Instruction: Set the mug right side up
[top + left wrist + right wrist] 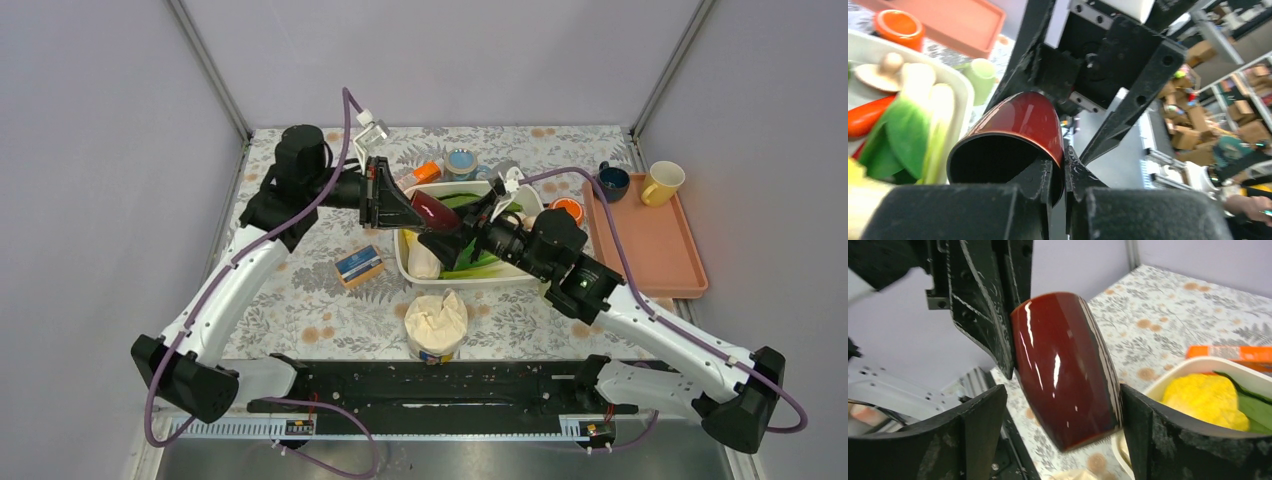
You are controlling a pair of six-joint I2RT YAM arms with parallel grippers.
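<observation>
Top view: mug partly covered by left gripper and right gripper. Left wrist: vegetables at 9 o'clock blurred; tray at 11 o'clock cut off. Right wrist: bin at 4 o'clock cut off.

The mug is glossy dark red outside and black inside. It hangs in the air near the scene's middle, tipped on its side, mouth facing left, its rim pinched by the left gripper.
</observation>
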